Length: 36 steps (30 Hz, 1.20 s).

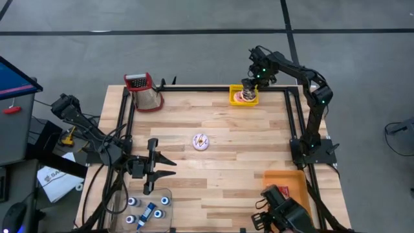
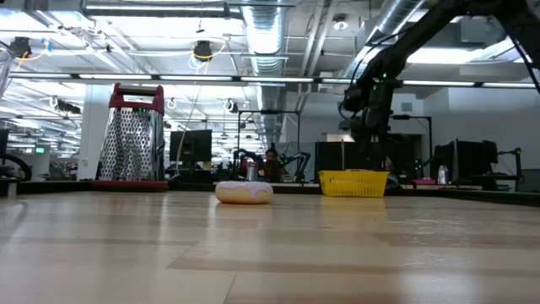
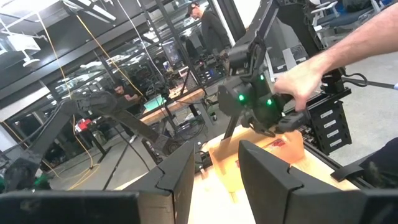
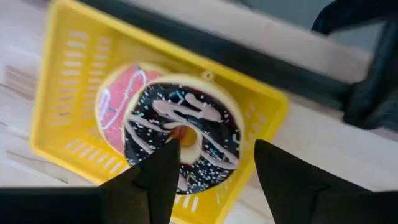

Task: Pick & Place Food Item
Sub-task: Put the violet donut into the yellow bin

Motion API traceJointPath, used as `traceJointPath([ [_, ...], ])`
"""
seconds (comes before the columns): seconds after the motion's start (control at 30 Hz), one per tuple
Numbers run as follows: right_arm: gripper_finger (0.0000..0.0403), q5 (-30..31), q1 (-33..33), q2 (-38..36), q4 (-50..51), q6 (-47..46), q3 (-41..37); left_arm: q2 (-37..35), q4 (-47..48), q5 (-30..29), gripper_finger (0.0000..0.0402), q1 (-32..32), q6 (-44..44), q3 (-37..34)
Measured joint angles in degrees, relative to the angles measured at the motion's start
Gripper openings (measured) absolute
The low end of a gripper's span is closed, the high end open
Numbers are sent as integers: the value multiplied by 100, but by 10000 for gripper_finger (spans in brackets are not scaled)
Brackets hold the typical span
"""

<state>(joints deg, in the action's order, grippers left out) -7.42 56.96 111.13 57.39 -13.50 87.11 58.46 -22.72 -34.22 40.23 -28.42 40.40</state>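
Hovering open, right claw over yellow basket w/ 2 donuts, 1 donut mid-table, left claw part-open.

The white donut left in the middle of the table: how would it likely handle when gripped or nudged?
The white donut lies flat on the table, so it probably slides rather than rolls. Its rounded, glazed-looking ring may slip between narrow fingers. It looks small and likely light; stiffness cannot be judged.

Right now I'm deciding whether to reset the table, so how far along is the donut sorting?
Done: a pink donut and a chocolate donut lie in the yellow basket at the table's far edge. In hand: the right gripper hangs over that basket with its fingers apart, around nothing. Left: a white donut sits mid-table. The left gripper waits over the table's left side.
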Motion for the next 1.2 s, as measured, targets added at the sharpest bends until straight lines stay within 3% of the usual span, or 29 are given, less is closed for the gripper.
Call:
traceJointPath([
  [0.2, 192, -27, 106, -633, -43, 46, 0, 0, 13, 0, 120, 0, 0, 0],
  [0.37, 193, -716, -336, -1283, -59, 289, -111, 0, 70, -2, 120, -2, -4, 0],
  [0.47, 194, -962, -1132, -1617, -157, 395, -416, 0, 70, -166, 120, -4, -11, 0],
  [0.63, 190, -806, -2822, -2102, -1065, 365, -1219, 0, 83, -862, 120, -4, 91, 0],
  [0.77, 186, -83, -4002, -2234, -2044, 103, -1678, 0, 81, -992, 120, -6, 205, 0],
  [0.9, 185, 841, -4805, -2008, -2264, -71, -1786, 1, 81, -992, 120, 71, 338, 0],
  [1.03, 192, 1018, -4809, -1662, -2558, -797, -1689, 0, 34, -991, 120, 124, 382, 0],
  [1.2, 204, 173, -4237, -987, -2580, -1200, -1281, 0, 26, -990, 120, 190, 385, 0],
])
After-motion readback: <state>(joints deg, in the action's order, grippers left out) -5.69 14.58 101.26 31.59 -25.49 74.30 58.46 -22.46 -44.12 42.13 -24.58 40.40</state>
